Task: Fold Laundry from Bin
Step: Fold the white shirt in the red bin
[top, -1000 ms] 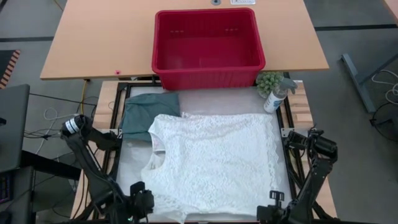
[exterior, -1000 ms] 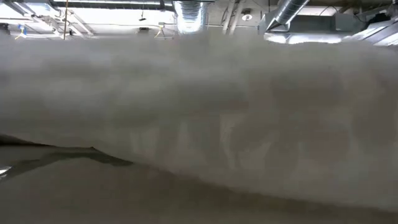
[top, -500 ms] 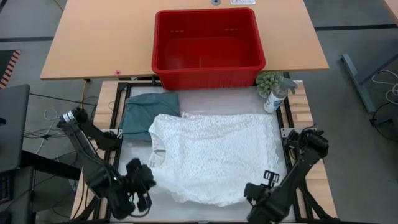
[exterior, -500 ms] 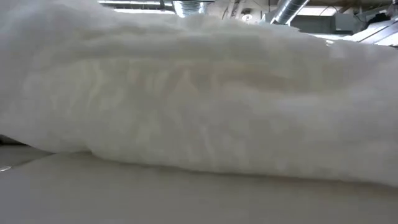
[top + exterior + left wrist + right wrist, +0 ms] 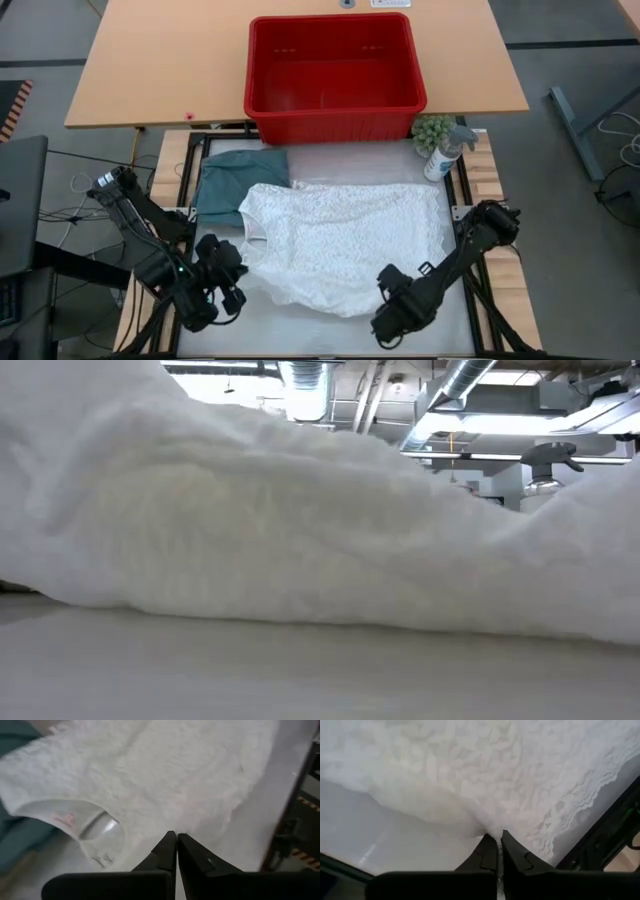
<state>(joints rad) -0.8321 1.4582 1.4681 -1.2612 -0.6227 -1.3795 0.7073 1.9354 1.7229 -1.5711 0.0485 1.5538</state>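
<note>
A white lace garment lies spread on the table, its neck opening toward the left and its scalloped hem toward the right. Its near edge is raised and fills the low view as a white mound. My left gripper is shut on the near left part of this edge. My right gripper is shut on the near right part. A folded teal garment lies at the far left, partly under the white one. The red bin stands beyond the table's far edge. My left gripper pinches the white garment's near edge between its two fingers, a little to the right of the neck opening. The fingers slant down from the near left. The cloth there is lifted off the table, and the rest lies flat. My right gripper pinches a bunched bit of lace near the hem end, between its two fingers. The fingers point steeply down from above. The cloth rises in a puckered fold up to the fingers and sags slack beside them, while the far part rests on the table.
A spray bottle and a small green plant stand at the far right corner. Black frame rails run along the table's sides. Bare table surface shows at the near edge.
Both grippers, still shut, have risen and moved from the near corners toward the table's far edge and middle. They have drawn the white garment's near edge up and inward, baring the near table. The garment's far part has stayed in place.
</note>
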